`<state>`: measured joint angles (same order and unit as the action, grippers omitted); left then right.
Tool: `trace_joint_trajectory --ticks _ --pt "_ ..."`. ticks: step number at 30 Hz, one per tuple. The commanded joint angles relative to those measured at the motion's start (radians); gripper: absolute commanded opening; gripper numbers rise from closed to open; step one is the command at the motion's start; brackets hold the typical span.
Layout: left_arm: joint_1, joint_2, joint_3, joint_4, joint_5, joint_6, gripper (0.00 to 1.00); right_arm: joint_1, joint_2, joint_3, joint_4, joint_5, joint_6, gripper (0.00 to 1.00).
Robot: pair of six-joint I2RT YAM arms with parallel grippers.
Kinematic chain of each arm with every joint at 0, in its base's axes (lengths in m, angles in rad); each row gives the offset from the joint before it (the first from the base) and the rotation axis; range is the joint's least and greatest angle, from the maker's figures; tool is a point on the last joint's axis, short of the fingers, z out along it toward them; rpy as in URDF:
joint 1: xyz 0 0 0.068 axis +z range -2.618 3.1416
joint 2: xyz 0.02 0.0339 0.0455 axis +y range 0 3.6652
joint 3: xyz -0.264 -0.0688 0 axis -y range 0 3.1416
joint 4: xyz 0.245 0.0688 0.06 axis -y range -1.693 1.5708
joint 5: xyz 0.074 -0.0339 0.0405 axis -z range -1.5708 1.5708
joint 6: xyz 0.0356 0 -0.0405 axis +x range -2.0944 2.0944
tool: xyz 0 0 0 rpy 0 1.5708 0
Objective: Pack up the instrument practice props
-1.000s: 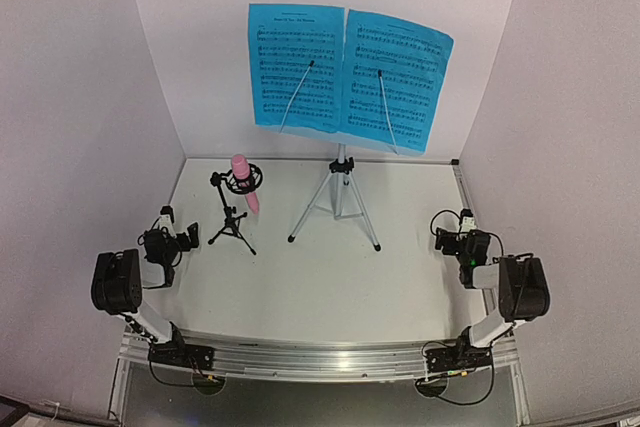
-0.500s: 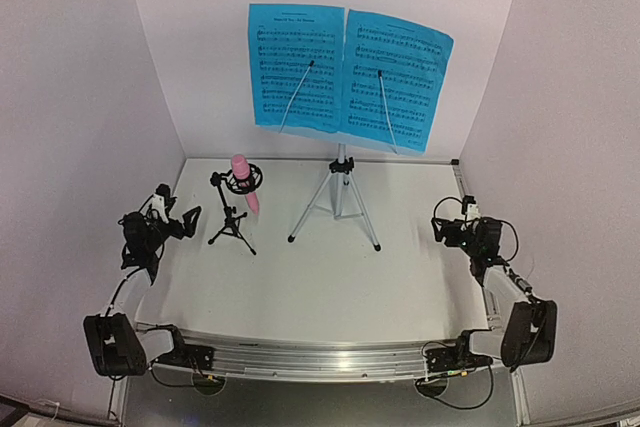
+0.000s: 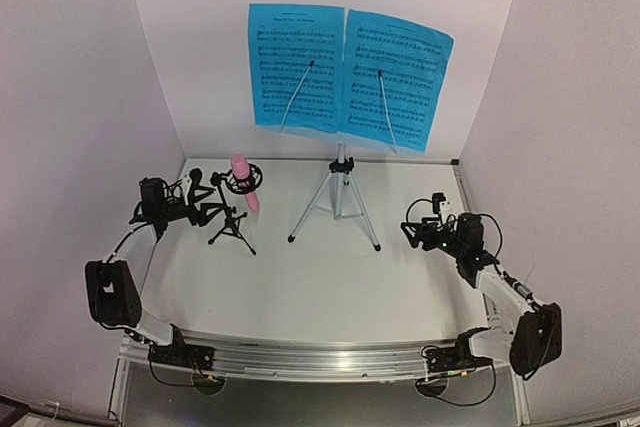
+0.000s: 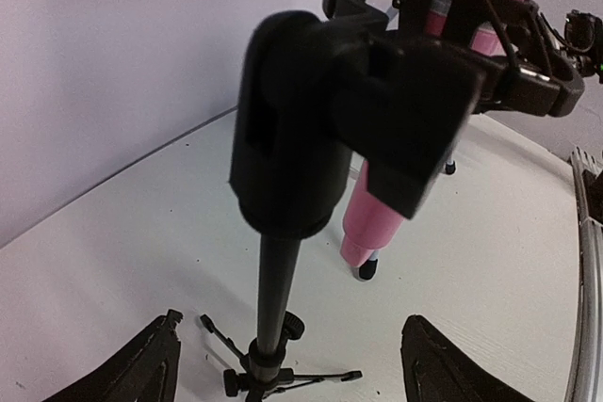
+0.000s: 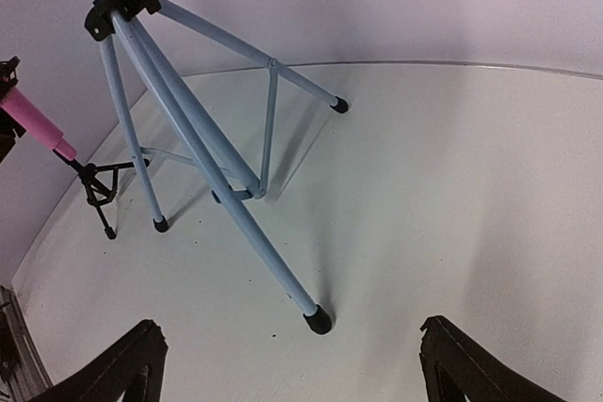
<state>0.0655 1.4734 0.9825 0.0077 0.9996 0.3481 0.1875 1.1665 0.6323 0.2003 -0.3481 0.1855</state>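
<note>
The pink microphone [image 3: 243, 180] sits in the ring mount of the small black tripod stand [image 3: 231, 227] at the table's left; in the left wrist view the mic [image 4: 391, 204] and stand pole [image 4: 275, 298] fill the frame. My left gripper [image 3: 205, 202] is open, just left of the stand's top, its fingertips [image 4: 141, 374] wide apart. Two blue music sheets [image 3: 345, 77] rest on the silver tripod stand [image 3: 338, 202]. My right gripper [image 3: 412, 232] is open, right of that tripod's near leg [image 5: 273, 261], not touching.
White walls close the table at back and both sides. A metal rail [image 3: 320, 357] runs along the near edge by the arm bases. The tripod's three legs spread over the table's middle back.
Both arms have reached forward and inward. The left gripper moved right, up to the mic stand. The right gripper moved left toward the music stand's leg.
</note>
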Motion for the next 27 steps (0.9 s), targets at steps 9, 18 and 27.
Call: trace_joint_trajectory --ticks 9,18,27 --pt "-0.057 0.110 0.091 0.083 0.014 0.057 0.46 0.052 0.028 0.061 0.016 0.006 0.029 0.92" --pt "-0.062 0.117 0.057 0.152 -0.007 0.022 0.11 0.074 0.012 0.057 0.014 0.011 0.049 0.92" --pt "-0.102 -0.025 -0.057 0.241 -0.131 -0.109 0.00 0.150 0.000 0.154 -0.105 0.056 0.138 0.92"
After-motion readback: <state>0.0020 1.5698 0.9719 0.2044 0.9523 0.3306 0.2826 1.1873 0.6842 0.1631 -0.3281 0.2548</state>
